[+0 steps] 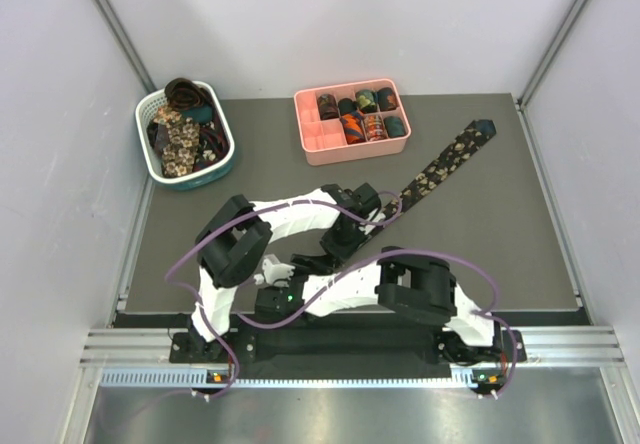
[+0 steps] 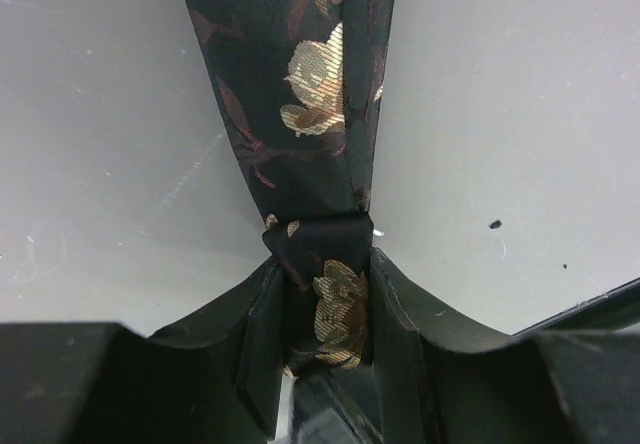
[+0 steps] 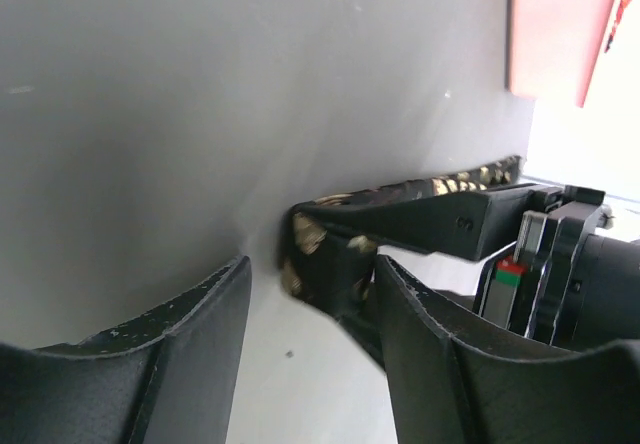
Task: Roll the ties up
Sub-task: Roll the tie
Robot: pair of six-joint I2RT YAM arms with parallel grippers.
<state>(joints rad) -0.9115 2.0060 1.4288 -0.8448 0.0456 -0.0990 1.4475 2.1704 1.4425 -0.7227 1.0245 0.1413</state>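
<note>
A dark tie (image 1: 445, 164) with beige flowers lies diagonally on the grey mat, its pointed end toward the far right. Its near end is wound into a small coil (image 2: 335, 304). My left gripper (image 2: 325, 259) has that coil between its fingers, and the strip (image 2: 300, 84) runs straight away from the jaws. In the right wrist view the coil (image 3: 305, 234) sits just past my right gripper (image 3: 312, 264), under the left gripper's finger (image 3: 430, 219). The right gripper stands open with nothing between its fingers.
A pink divided tray (image 1: 350, 149) at the back centre holds several rolled ties (image 1: 365, 114); its corner shows in the right wrist view (image 3: 555, 34). At the back left stands a white-and-teal basket (image 1: 143, 129) with several loose ties (image 1: 180, 129). Both arms cross over the near middle.
</note>
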